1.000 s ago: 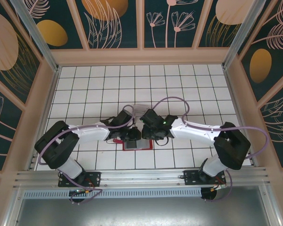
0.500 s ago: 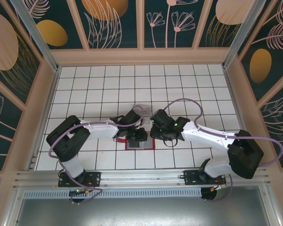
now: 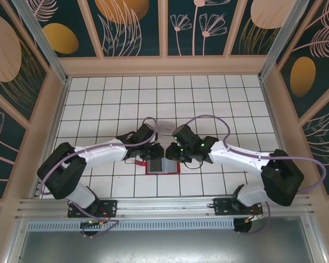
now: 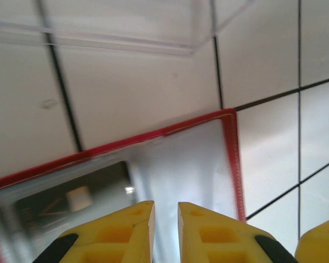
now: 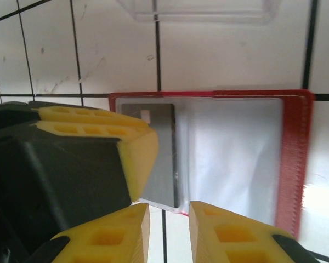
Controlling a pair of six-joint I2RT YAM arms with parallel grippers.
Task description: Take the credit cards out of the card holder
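The red card holder [image 3: 163,171] lies open on the tiles, grey-blue lining up [image 5: 236,159]. A grey credit card [image 5: 160,159] sits in its left half, dark and blurred in the left wrist view [image 4: 71,192]. My left gripper [image 3: 155,159] moves above that left half with its fingertips [image 5: 140,159] over the card. Its jaws [image 4: 165,211] are nearly together with nothing between them. My right gripper [image 5: 169,213] is at the holder's near edge, jaws apart, and the card's lower right corner lies just at the mouth of the gap.
A clear plastic box [image 5: 208,11] stands on the tiles just beyond the holder and shows between the two wrists from above [image 3: 164,127]. White tiled floor stretches all around, and wooden walls close the area at the back and sides.
Both wrists shifted right over the holder, then came back left. The right jaws have narrowed a little. The holder has slid slightly to the right.
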